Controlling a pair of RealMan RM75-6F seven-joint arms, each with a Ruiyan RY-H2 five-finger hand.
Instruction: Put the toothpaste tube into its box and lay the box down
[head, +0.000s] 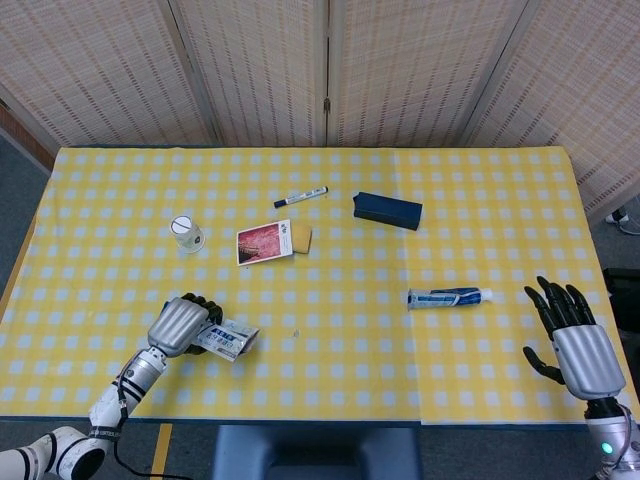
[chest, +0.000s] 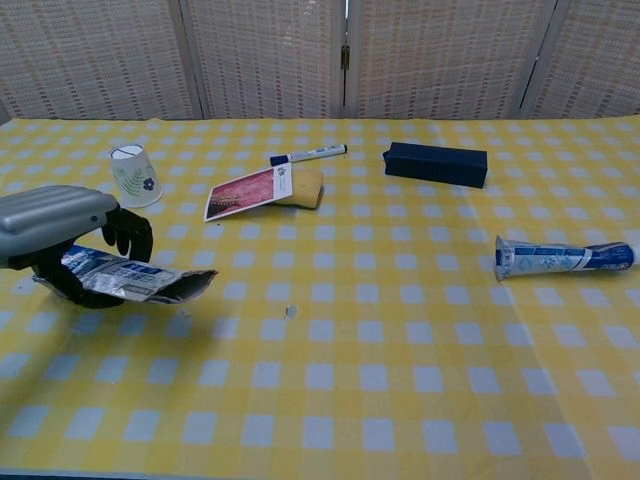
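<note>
My left hand (head: 180, 324) (chest: 62, 238) grips the blue-and-white toothpaste box (head: 226, 339) (chest: 135, 282) at the front left and holds it raised off the table, its open end pointing right. The toothpaste tube (head: 449, 297) (chest: 563, 258) lies flat at the right, cap end towards the right. My right hand (head: 575, 345) hovers open near the table's front right corner, a little to the right of the tube and apart from it. The chest view does not show it.
A paper cup (head: 185, 233) (chest: 133, 175) stands at the left. A red card on a yellow sponge (head: 275, 241) (chest: 266, 189), a marker pen (head: 301, 197) (chest: 308, 155) and a dark blue box (head: 387, 210) (chest: 436, 163) lie across the middle and back of the checked tablecloth (head: 330, 290).
</note>
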